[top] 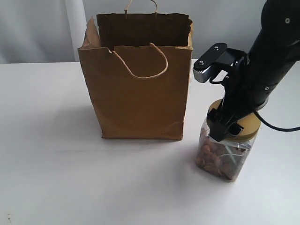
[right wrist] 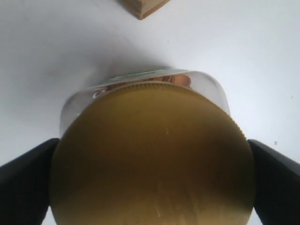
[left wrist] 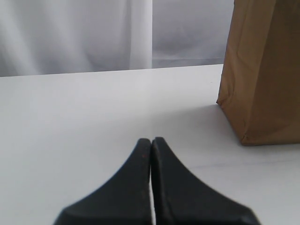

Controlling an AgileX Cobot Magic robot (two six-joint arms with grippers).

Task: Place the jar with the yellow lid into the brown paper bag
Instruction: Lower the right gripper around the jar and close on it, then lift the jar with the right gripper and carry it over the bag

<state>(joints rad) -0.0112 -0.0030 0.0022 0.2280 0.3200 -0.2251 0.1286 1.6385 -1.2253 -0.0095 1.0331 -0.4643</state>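
Grip: right gripper [right wrist: 152, 185] clamps yellow-lidded jar [top: 224, 157] at ribbed lid [right wrist: 154, 136] | rigid, nut-weighted, likely slippery | left gripper [left wrist: 151, 157] pressed together

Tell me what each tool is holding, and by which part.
Right tool clamps the clear, nut-filled, yellow-lidded plastic jar by the sides of its lid; left tool shut, empty.

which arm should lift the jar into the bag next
Right. The right pincer straddles the yellow-lidded jar at its lid, beside the brown paper bag; the left pincer is shut, with no jar in its view.
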